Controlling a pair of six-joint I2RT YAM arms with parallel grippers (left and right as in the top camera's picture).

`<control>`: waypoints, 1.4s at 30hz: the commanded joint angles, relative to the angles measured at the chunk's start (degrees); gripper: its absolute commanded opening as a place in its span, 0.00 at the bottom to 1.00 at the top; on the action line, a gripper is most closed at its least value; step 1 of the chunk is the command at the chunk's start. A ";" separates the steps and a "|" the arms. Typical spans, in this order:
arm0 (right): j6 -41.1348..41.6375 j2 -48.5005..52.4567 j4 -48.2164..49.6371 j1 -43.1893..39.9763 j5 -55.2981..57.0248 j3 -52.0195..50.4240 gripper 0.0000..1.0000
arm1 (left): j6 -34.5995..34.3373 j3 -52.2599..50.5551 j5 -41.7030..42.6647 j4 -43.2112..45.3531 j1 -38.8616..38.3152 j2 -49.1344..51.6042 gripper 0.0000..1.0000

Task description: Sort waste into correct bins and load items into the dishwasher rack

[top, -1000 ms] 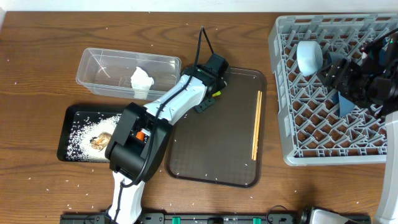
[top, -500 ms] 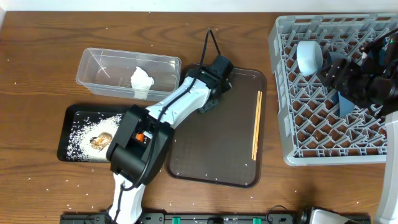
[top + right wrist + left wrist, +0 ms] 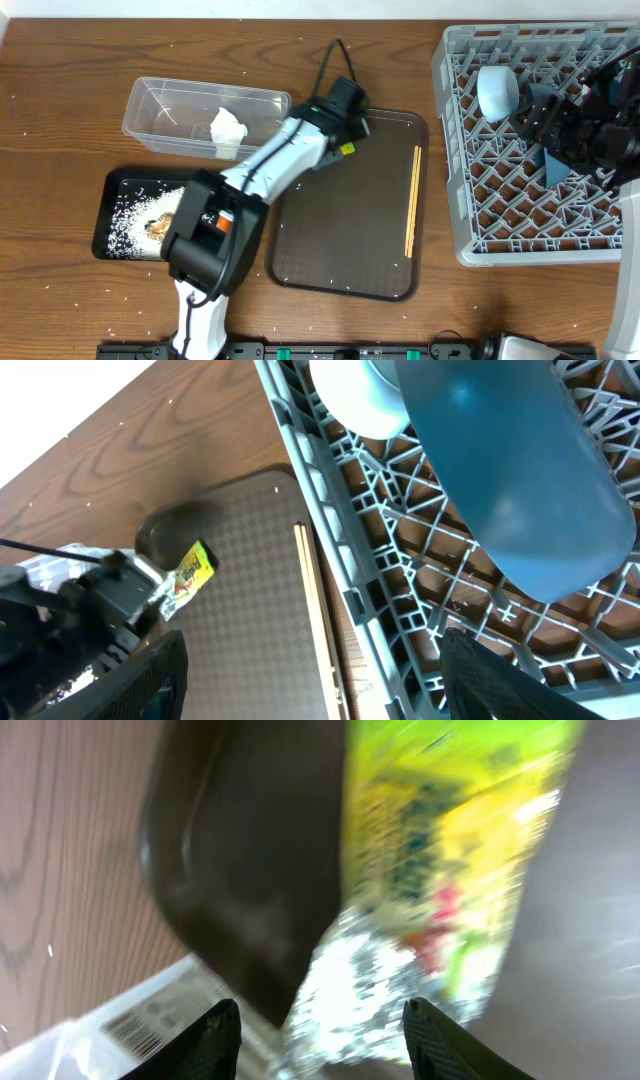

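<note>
The crumpled yellow-green wrapper (image 3: pixel 347 149) lies at the brown tray's back left corner. In the left wrist view, which is blurred, the wrapper's (image 3: pixel 450 870) silver end sits between my left gripper's (image 3: pixel 320 1030) spread fingers, with a gap on the left side. My right gripper (image 3: pixel 315 670) is open and empty over the grey rack's (image 3: pixel 520 230) left part, beside the dark-blue plate (image 3: pixel 510 480) and the white bowl (image 3: pixel 497 92). The chopsticks (image 3: pixel 411 200) lie on the brown tray. The carrot and cups are not visible.
The clear tub (image 3: pixel 160 120) holds a white crumpled piece (image 3: pixel 228 130). The black tray (image 3: pixel 125 185) holds rice and a brown lump (image 3: pixel 160 228). Rice grains are scattered on the wooden table. The brown serving tray (image 3: pixel 340 250) sits between the tub and the rack.
My left arm has moved slightly back over the tray corner. The wrapper, covered half a second ago, shows again at about the same spot. The right arm has not moved.
</note>
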 commanded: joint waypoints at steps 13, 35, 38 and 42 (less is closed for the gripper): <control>-1.27 -0.04 -1.16 0.44 0.17 0.24 0.73 | 0.94 1.11 12.28 -3.21 0.98 1.11 0.28; -3.21 -0.04 -2.62 0.44 0.20 0.24 0.72 | -3.63 -0.98 12.55 -4.76 0.90 1.38 0.06; -3.21 -0.04 -2.67 0.37 0.20 0.24 0.72 | -9.62 1.22 12.44 -5.92 0.57 -0.07 0.06; -3.19 -0.04 -2.51 0.37 0.17 0.24 0.72 | -12.68 4.72 13.09 -7.91 0.04 -4.15 0.06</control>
